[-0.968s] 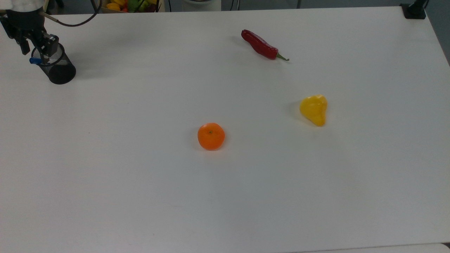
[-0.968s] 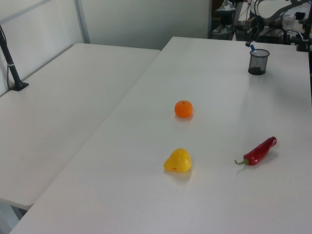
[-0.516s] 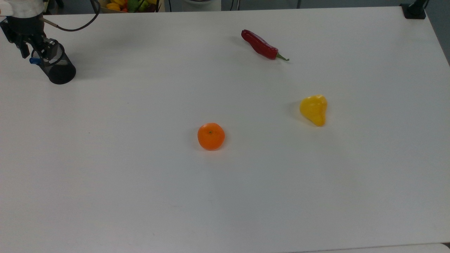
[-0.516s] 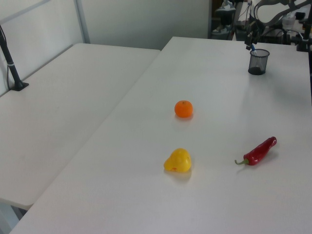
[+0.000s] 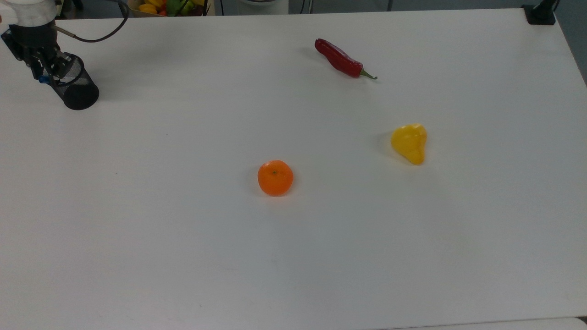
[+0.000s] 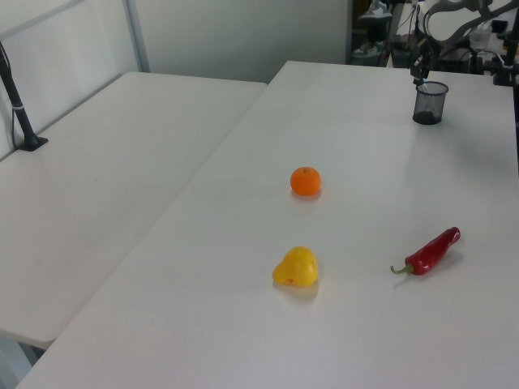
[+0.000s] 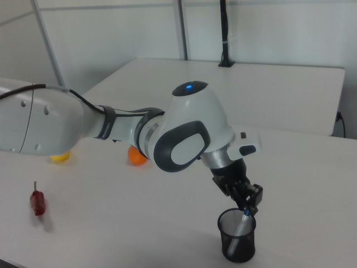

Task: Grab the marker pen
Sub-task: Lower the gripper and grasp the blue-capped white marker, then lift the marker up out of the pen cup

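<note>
The marker pen [image 7: 239,226] stands slanted in a black mesh cup [image 7: 239,241], white barrel down and blue end up. In the top view its blue end [image 5: 43,79] pokes over the rim of the cup [image 5: 80,94] at the table's far left corner. My gripper [image 7: 249,207] hangs at a slant over the cup with its fingers drawn in around the pen's blue top. In the top view the gripper [image 5: 46,73] sits on the cup's left rim. The left view has the gripper [image 6: 418,71] just above the cup [image 6: 430,104].
An orange [image 5: 275,178] lies mid-table, a yellow pear-shaped fruit [image 5: 409,143] to the top view's right of it, and a red chili [image 5: 341,58] further back. A black clamp post [image 5: 541,13] stands at the far right corner. A second white table [image 6: 97,178] adjoins.
The fingers have drawn together around the pen's blue top, and the gripper has sunk a little toward the cup. The fruit has not moved.
</note>
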`<control>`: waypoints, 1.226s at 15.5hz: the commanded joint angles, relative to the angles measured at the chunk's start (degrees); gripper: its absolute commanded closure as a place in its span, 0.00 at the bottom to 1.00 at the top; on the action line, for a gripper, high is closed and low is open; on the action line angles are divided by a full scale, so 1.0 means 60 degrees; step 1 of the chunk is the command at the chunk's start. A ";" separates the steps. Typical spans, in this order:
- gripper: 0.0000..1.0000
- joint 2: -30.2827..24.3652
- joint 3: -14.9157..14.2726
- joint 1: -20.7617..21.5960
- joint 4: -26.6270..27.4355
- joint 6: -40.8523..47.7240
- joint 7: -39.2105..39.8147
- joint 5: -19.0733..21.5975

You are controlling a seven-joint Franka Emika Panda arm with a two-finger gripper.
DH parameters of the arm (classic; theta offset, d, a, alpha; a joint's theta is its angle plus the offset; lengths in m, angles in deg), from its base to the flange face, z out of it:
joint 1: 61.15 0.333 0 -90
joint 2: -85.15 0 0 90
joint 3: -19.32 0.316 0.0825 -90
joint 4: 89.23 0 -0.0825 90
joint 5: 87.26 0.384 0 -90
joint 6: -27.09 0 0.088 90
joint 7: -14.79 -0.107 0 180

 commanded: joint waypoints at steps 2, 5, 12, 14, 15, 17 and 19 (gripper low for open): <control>1.00 -0.0141 -0.0062 0.0003 0.0245 -0.0291 0.0145 -0.0146; 1.00 -0.0170 -0.0062 0.0003 0.0230 -0.0276 0.0145 -0.0132; 1.00 -0.1325 -0.0076 -0.0012 -0.0062 -0.0144 0.0086 0.0015; 1.00 -0.1764 -0.0076 0.0003 -0.0122 -0.0144 0.0042 0.0204; 1.00 -0.1999 -0.0076 0.0032 -0.0136 -0.0144 0.0057 0.0423; 1.00 -0.2409 -0.0076 0.0105 -0.0136 -0.0129 0.0057 0.0702; 1.00 -0.2732 -0.0047 0.0251 -0.0253 0.0001 0.0028 0.0922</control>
